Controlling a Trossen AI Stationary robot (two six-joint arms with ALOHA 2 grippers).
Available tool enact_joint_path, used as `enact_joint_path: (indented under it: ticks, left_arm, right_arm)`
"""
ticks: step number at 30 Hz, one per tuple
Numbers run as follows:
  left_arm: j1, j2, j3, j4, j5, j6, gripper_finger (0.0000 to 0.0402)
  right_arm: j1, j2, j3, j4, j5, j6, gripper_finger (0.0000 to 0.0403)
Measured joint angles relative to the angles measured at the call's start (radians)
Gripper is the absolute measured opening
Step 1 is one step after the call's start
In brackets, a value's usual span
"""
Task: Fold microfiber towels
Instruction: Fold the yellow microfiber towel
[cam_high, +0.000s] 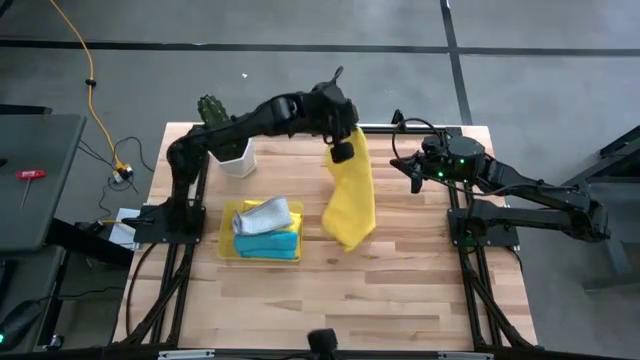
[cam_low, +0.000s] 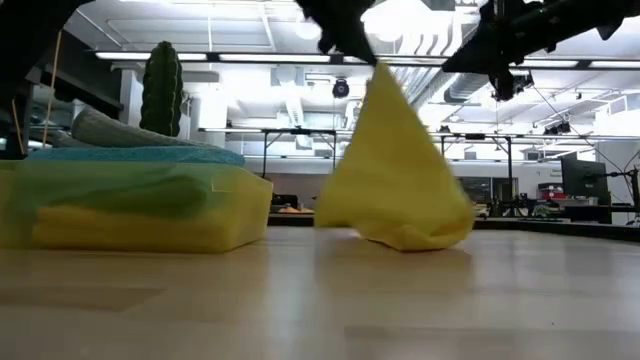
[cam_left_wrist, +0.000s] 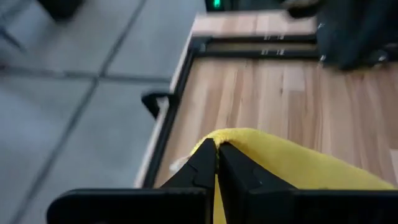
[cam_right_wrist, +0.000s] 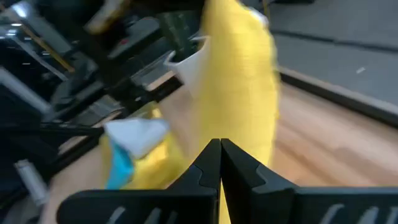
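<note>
Left fingers (cam_left_wrist: 217, 163) pinching yellow towel (cam_high: 350, 205) corner, cloth hanging below, right fingers (cam_right_wrist: 220, 163) clenched, empty.

Overhead, table-level and two wrist cameras all share the hanging yellow towel (cam_high: 350, 195).

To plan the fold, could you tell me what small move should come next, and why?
Probably the right gripper should open and reach for a free corner: the left gripper is shut on the yellow towel, which hangs bunched, its bottom touching the table.
</note>
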Motion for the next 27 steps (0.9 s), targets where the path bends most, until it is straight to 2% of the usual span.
enact_joint_path:
  ticks: [4,7,11,14,20,27]
  left_arm:
    - [0.042,0.030,-0.004,-0.077,0.042,-0.073,0.0000]
    - [0.063,0.056,0.000,-0.111,0.043,-0.084,0.0000]
    - [0.085,0.096,-0.003,-0.156,0.043,-0.089,0.0000]
    - [0.099,0.104,-0.003,-0.160,0.044,-0.108,0.0000]
    - [0.111,0.111,-0.002,-0.164,0.044,-0.128,0.0000]
    - [0.115,0.110,-0.002,-0.197,0.044,-0.136,0.0000]
  right_arm:
    - [0.005,0.000,0.000,-0.009,-0.089,0.073,0.0005]
    - [0.049,0.019,0.001,-0.056,-0.122,0.098,0.0018]
    - [0.149,0.094,0.001,-0.135,-0.105,0.070,0.0054]
    - [0.219,0.193,0.001,-0.098,-0.058,0.027,0.0093]
    - [0.311,0.445,0.001,0.166,-0.022,-0.111,0.0155]
    - [0.368,0.704,0.020,0.454,0.084,-0.217,0.0169]
